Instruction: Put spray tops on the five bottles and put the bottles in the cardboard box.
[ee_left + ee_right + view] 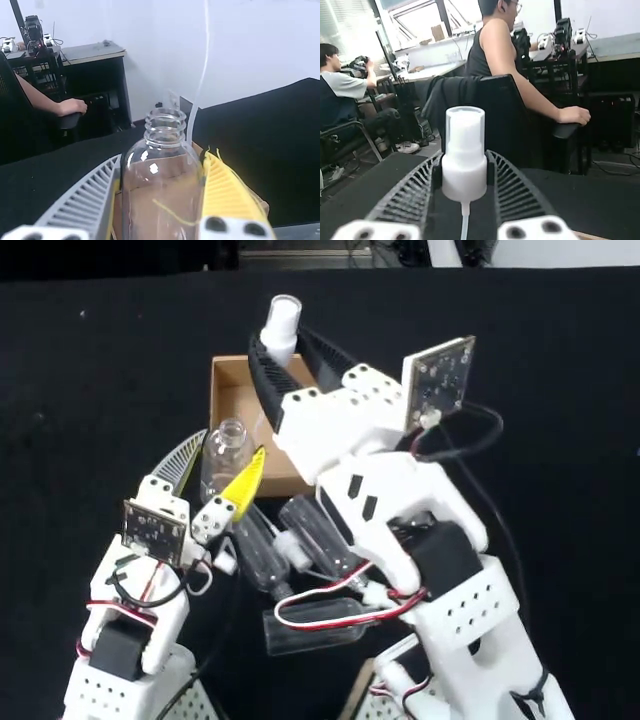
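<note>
My left gripper (pixel 228 462) is shut on a clear open-necked bottle (pixel 224 455), held upright beside the cardboard box (pixel 225 390); in the left wrist view the bottle (pixel 161 170) stands between the grey and yellow fingers, its neck bare. My right gripper (pixel 285 340) is shut on a white spray top (pixel 281 322), raised above the box's far side; the spray top (pixel 464 160) sits upright between the black fingers, its thin tube hanging down. Several more clear bottles (pixel 262 550) lie on the table between the two arms, one (pixel 312 630) nearest the front edge.
The table (pixel 90 390) is covered in black cloth. The right arm's white body (pixel 400 510) overhangs the lying bottles and part of the box. A corner of brown cardboard (pixel 358 695) shows at the front edge.
</note>
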You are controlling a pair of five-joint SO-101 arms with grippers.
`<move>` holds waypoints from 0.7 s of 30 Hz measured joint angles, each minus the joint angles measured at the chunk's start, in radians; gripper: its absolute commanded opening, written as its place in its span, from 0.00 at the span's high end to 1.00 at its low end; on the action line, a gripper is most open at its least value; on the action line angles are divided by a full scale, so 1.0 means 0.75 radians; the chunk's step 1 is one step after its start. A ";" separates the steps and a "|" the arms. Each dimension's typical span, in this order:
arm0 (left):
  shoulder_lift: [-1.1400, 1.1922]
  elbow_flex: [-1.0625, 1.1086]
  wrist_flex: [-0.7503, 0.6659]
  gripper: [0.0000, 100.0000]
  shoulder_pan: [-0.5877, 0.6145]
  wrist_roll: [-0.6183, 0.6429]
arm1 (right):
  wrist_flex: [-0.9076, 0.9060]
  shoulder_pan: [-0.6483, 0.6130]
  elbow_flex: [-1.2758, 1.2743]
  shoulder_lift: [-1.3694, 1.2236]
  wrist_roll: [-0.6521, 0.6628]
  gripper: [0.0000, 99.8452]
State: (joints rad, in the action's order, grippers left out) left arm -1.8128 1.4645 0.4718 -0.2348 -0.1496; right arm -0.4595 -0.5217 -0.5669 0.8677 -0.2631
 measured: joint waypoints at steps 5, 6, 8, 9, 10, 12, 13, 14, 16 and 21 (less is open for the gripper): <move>0.000 0.000 0.000 0.89 0.000 0.000 | -0.010 0.000 0.102 0.004 0.000 0.99; 0.000 0.000 0.000 0.89 0.000 0.000 | -0.012 0.000 0.131 0.010 0.000 0.99; 0.000 0.000 0.000 0.89 0.000 0.000 | -0.012 -0.002 0.158 0.018 0.000 0.99; 0.000 0.000 0.000 0.89 0.000 0.000 | -0.012 -0.002 0.164 0.020 0.000 0.99; 0.000 0.000 0.000 0.89 0.000 0.000 | -0.012 -0.008 0.164 0.020 0.000 0.99; 0.000 0.000 0.000 0.89 0.000 0.000 | -0.012 -0.049 0.164 0.020 0.000 0.99; 0.000 0.000 0.000 0.89 0.000 0.000 | -0.012 -0.074 0.164 0.020 0.000 0.99; 0.000 0.000 0.000 0.89 0.000 0.000 | -0.012 -0.092 0.164 0.020 0.000 0.99; 0.000 0.000 0.000 0.89 0.000 0.000 | -0.012 -0.119 0.164 0.020 0.000 0.99; 0.000 0.000 0.000 0.89 0.000 0.000 | -0.016 -0.139 0.164 0.020 0.000 0.99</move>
State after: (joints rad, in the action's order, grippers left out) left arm -1.8128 1.4645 0.4718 -0.2348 -0.1496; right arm -0.4718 -0.6260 -0.4442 0.8830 -0.2631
